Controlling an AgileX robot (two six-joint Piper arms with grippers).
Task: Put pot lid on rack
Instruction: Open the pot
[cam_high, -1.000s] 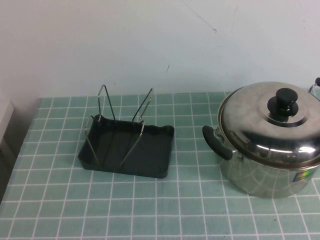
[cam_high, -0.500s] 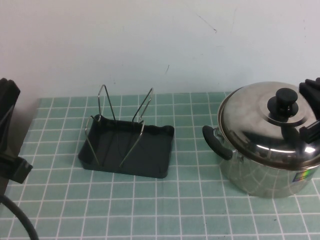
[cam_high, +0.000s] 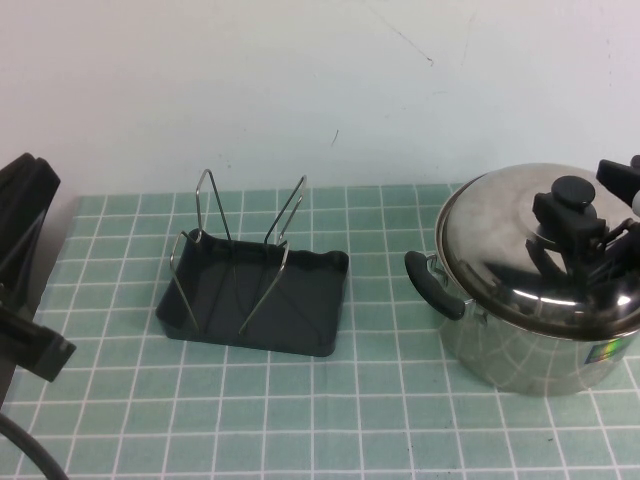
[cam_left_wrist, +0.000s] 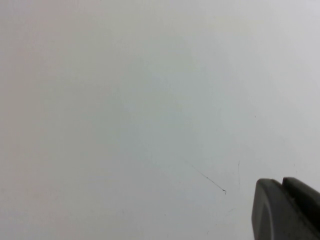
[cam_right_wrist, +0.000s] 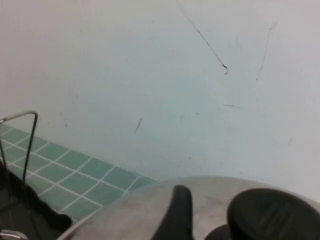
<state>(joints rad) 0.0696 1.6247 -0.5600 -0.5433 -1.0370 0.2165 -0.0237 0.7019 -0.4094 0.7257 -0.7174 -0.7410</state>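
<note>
Round domed stainless-steel pot lid (cam_high: 520, 235) with black centre knob (cam_high: 571, 192) seated on the shiny steel pot (cam_high: 530, 345) at the right of the green tiled table (cam_high: 330, 420). Right gripper (cam_high: 590, 215) reaching in from the right edge, low over the lid, black fingers (cam_high: 560, 222) spread wide either side of the knob, holding nothing. Small dark rectangular plastic rack (cam_high: 255, 295) with bent wire loops well apart, left of the pot. Left gripper (cam_left_wrist: 287, 210) raised at the far left edge, facing the white wall (cam_high: 300, 90), closed and empty.
</note>
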